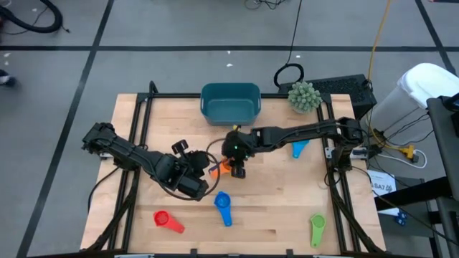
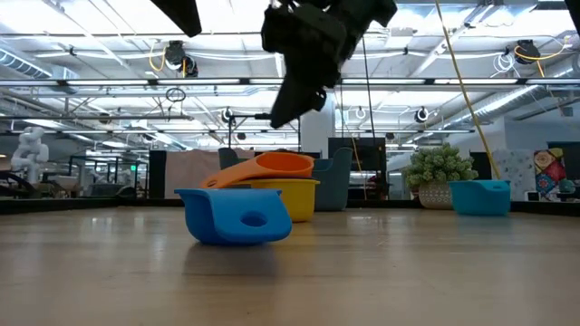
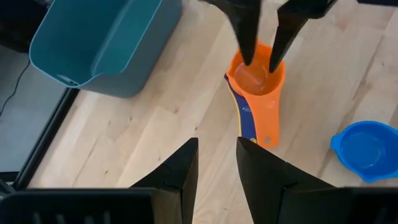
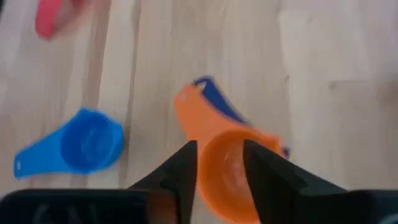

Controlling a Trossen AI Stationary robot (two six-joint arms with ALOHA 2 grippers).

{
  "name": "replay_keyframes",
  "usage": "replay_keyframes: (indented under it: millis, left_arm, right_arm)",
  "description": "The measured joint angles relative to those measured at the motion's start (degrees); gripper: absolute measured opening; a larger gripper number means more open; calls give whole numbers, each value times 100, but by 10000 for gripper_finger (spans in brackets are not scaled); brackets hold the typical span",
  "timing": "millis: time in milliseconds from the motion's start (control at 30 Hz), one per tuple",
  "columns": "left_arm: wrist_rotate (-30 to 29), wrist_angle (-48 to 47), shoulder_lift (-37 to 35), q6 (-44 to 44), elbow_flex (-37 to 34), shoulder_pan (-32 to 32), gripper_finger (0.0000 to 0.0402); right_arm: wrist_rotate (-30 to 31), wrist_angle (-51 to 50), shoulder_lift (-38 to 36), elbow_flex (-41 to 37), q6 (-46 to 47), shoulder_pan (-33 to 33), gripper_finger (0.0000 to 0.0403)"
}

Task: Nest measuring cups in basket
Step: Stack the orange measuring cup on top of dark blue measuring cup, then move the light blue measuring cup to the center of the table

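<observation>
1. At mid-desk, your right end effector (image 3: 260, 43) hangs over the orange cup (image 3: 256, 87), fingers parted, tips above its rim; it grips nothing.
2. Your left end effector (image 3: 217, 163) waits just beside, slightly parted, empty.
3. Your basket (image 1: 229, 102) sits at the far edge.
</observation>
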Motion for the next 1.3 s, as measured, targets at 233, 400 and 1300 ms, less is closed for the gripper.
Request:
replay_keyframes:
  millis: [233, 400, 1300]
  left_arm:
    - [-2, 15, 0, -11, 0, -2, 113]
    - [-2, 25, 0, -11, 0, 0, 113]
    - [-4, 27, 0, 42, 0, 0, 113]
  right_arm:
    - [21, 244, 7, -472, -78, 21, 11]
    - [12, 675, 7, -731, -65, -70, 8]
    - [-172, 1883, -24, -1373, 257, -229, 0]
